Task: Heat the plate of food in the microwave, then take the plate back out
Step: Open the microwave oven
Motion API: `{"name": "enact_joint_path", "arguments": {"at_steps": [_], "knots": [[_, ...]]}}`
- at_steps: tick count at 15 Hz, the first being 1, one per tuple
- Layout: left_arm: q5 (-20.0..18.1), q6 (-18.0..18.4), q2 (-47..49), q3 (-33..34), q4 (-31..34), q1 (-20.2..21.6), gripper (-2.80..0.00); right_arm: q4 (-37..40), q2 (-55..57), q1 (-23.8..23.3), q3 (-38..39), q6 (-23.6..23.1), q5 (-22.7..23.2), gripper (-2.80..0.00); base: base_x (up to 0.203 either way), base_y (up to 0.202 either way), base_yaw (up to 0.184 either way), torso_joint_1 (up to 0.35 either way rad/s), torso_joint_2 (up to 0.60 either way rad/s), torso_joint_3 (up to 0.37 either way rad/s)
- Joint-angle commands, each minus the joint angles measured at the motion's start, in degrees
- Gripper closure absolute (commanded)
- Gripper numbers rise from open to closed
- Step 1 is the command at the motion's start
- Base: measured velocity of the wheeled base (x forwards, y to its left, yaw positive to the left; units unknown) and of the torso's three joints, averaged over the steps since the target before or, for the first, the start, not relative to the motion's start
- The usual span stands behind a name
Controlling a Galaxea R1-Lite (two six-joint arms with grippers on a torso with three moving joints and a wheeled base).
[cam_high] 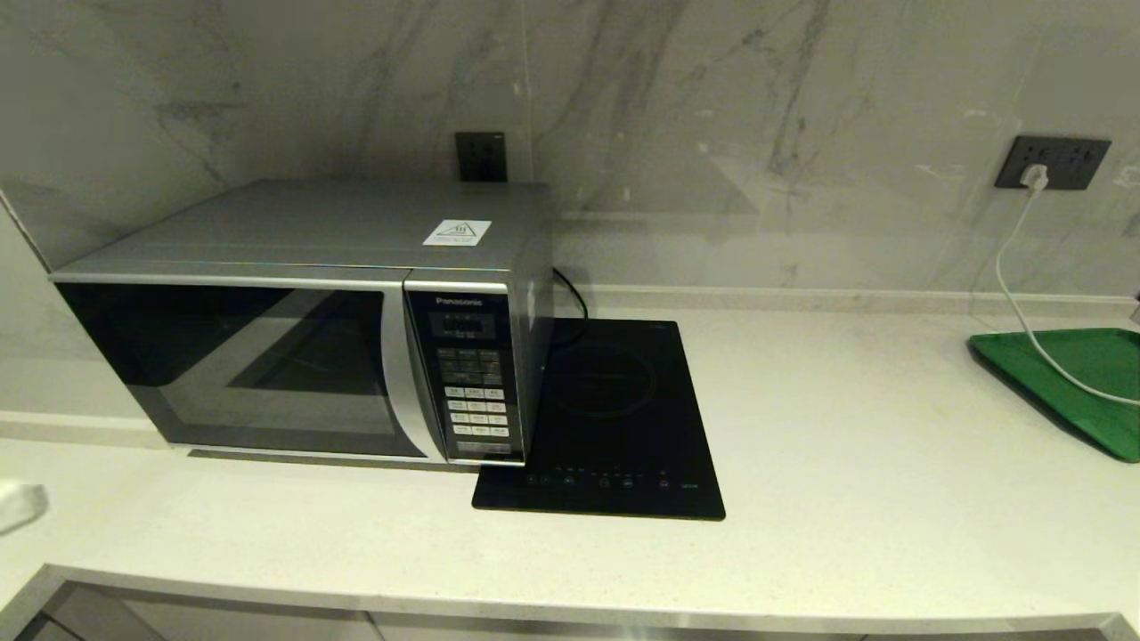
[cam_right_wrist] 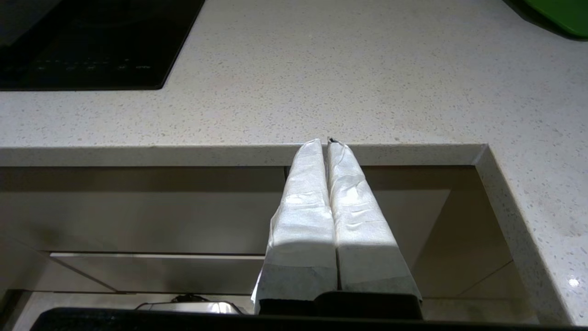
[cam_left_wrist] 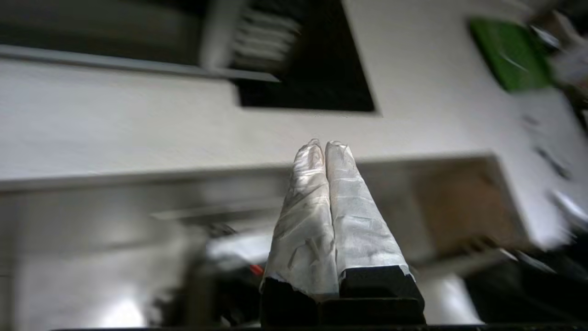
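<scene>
The silver-grey microwave (cam_high: 294,312) stands on the counter's left side with its dark glass door closed. The plate of food is out of view, and nothing shows through the dark door. In the left wrist view my left gripper (cam_left_wrist: 321,143) is shut and empty, its white-wrapped fingers pressed together just before the counter's front edge, facing the microwave (cam_left_wrist: 138,32). A white blur at the far left of the head view is its tip (cam_high: 18,506). My right gripper (cam_right_wrist: 324,141) is shut and empty too, held low in front of the counter edge.
A flat black induction hob (cam_high: 614,418) lies right beside the microwave. A green tray (cam_high: 1078,383) sits at the far right, and a white cable (cam_high: 1024,294) runs onto it from a wall socket (cam_high: 1051,162). The counter's front edge (cam_high: 570,596) runs across below.
</scene>
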Motion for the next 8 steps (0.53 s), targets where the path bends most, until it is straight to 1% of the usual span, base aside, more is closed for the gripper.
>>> {"name": "enact_joint_path", "arguments": {"at_steps": [1,2,4,5,7,8], "knots": [[-18.2,-0.3,10.5,-1.6,0.2,0.1,-2.8,0.1,0.0,0.0,0.0,0.0,0.0,0.0,0.0,0.0,0.0,0.0,0.0,0.0],[-21.5,0.7,10.9,-0.1,-2.9,0.5,-2.8,0.1,0.0,0.0,0.0,0.0,0.0,0.0,0.0,0.0,0.0,0.0,0.0,0.0],[-26.5,2.3,12.1,5.3,-13.7,2.7,-2.8,0.1,0.0,0.0,0.0,0.0,0.0,0.0,0.0,0.0,0.0,0.0,0.0,0.0],[-28.8,2.7,13.8,7.3,-19.1,4.7,-2.8,0.1,0.0,0.0,0.0,0.0,0.0,0.0,0.0,0.0,0.0,0.0,0.0,0.0],[-33.6,4.1,18.5,11.3,-30.8,10.3,-2.8,0.1,0.0,0.0,0.0,0.0,0.0,0.0,0.0,0.0,0.0,0.0,0.0,0.0],[-35.6,5.0,21.4,12.8,-34.6,12.2,-2.8,0.1,0.0,0.0,0.0,0.0,0.0,0.0,0.0,0.0,0.0,0.0,0.0,0.0]]}}
